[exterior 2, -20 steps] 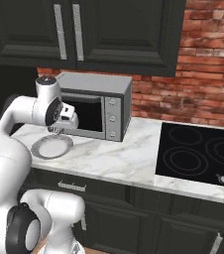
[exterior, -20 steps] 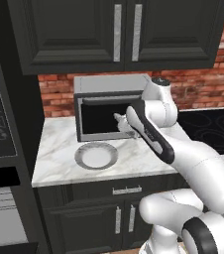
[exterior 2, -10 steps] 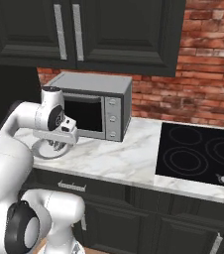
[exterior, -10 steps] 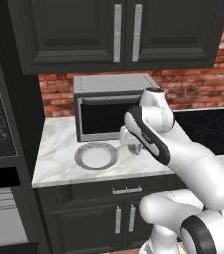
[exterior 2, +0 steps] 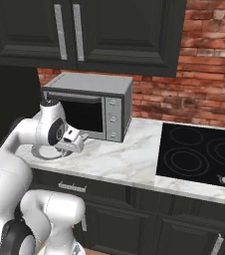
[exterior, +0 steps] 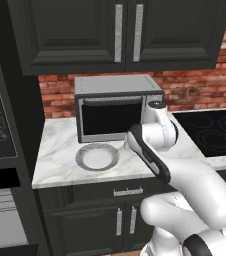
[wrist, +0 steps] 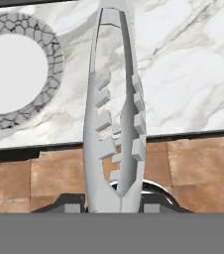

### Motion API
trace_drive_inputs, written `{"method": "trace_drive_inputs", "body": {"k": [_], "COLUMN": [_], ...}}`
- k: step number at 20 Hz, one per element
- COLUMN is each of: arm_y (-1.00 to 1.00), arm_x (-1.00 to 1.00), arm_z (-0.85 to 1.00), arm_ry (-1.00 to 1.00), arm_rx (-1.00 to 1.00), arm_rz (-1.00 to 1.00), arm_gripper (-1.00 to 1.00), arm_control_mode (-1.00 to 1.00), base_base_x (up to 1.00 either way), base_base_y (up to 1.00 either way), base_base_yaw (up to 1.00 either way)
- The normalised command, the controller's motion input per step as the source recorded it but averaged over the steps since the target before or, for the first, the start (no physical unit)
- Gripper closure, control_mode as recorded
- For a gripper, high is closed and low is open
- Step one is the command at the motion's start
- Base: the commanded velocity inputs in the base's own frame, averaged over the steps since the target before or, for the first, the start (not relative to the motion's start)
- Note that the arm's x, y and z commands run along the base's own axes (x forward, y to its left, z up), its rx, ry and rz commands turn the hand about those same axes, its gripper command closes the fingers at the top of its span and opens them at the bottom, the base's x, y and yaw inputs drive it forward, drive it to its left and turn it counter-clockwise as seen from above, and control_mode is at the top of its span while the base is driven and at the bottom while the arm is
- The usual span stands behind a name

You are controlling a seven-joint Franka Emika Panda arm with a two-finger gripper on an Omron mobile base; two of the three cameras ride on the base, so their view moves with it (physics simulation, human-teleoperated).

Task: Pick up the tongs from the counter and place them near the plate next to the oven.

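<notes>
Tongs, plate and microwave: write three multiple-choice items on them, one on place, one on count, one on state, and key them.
1. Where does the plate lie?
A. on the cooktop
B. on the marble top in front of the microwave
C. inside the microwave

2. How many round knobs does the microwave front show in the right base view?
A. one
B. three
C. six

3. What state are the tongs in?
A. held between the jaws of the gripper
B. lying across the plate
C. hanging on the cabinet handle

Key: 1 B, the plate sits on the marble before the microwave door. 2 B, three knobs stand in a column beside the door. 3 A, the hand view shows them rising from between the jaws, beside the plate.
</notes>
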Motion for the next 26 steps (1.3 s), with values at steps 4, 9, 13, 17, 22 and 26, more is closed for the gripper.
{"method": "trace_drive_inputs", "body": {"k": [4, 9, 13, 17, 22, 26], "arm_y": [0.00, 0.00, 0.16, 0.10, 0.00, 0.00], "arm_x": [0.91, 0.85, 0.19, 0.06, 0.00, 0.00], "arm_z": [-0.14, -0.04, -0.13, -0.36, -0.49, -0.25], "arm_ry": [0.01, 0.09, 0.15, 0.11, 0.07, 0.00], "arm_rx": [-0.01, 0.00, 0.00, 0.00, 0.00, 0.00], "arm_rz": [-0.13, -0.11, 0.00, 0.00, 0.00, 0.00], "arm_gripper": [1.00, 1.00, 1.00, 1.00, 1.00, 1.00], "arm_control_mode": [-1.00, -1.00, -1.00, -1.00, -1.00, -1.00], "base_base_x": [0.00, 0.00, 0.00, 0.00, 0.00, 0.00], "base_base_y": [0.00, 0.00, 0.00, 0.00, 0.00, 0.00], "base_base_yaw": [0.00, 0.00, 0.00, 0.00, 0.00, 0.00]}}
